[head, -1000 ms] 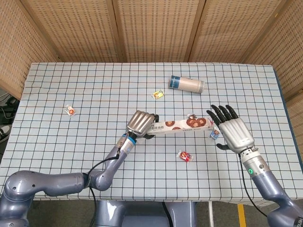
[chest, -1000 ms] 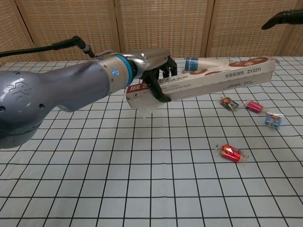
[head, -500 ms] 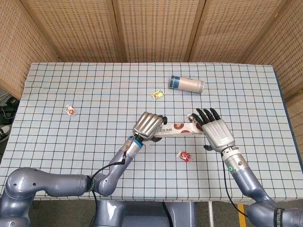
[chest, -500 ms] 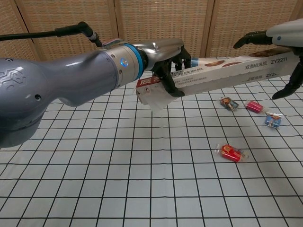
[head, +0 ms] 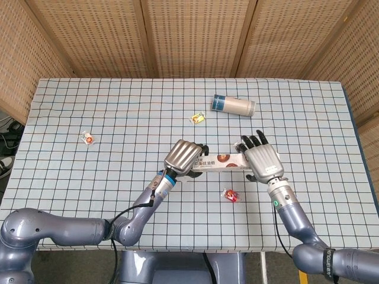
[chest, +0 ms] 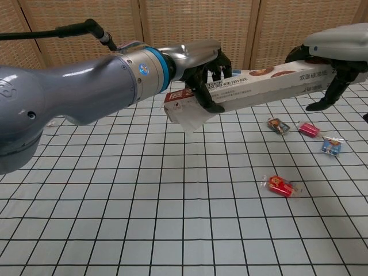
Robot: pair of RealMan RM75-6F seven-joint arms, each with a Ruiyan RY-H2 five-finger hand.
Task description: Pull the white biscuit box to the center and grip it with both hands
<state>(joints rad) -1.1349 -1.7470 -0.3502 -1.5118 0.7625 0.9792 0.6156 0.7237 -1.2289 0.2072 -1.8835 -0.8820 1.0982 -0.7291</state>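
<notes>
The long white biscuit box (head: pixel 222 160) (chest: pixel 261 86) hangs above the middle of the checked table. My left hand (head: pixel 183 158) (chest: pixel 201 66) grips its left end, fingers curled over the far side and thumb across the front. At the box's right end, my right hand (head: pixel 262 164) (chest: pixel 336 49) lies over the top with its fingers on the far side and its thumb reaching down the near face. That end of the box is hidden under the palm in the head view.
A blue-and-white can (head: pixel 233 105) lies on its side behind the box. Small wrapped sweets are scattered around: one red (head: pixel 231 195) (chest: pixel 280 186) in front, others (chest: pixel 278 125) (chest: pixel 309 129) (chest: pixel 332 145) below the box's right end, one (head: pixel 198 118) near the can, one (head: pixel 88 138) far left.
My right hand has moved in from the right and closed over the box's right end. The left hand lifted the box slightly and shifted it a little right.
</notes>
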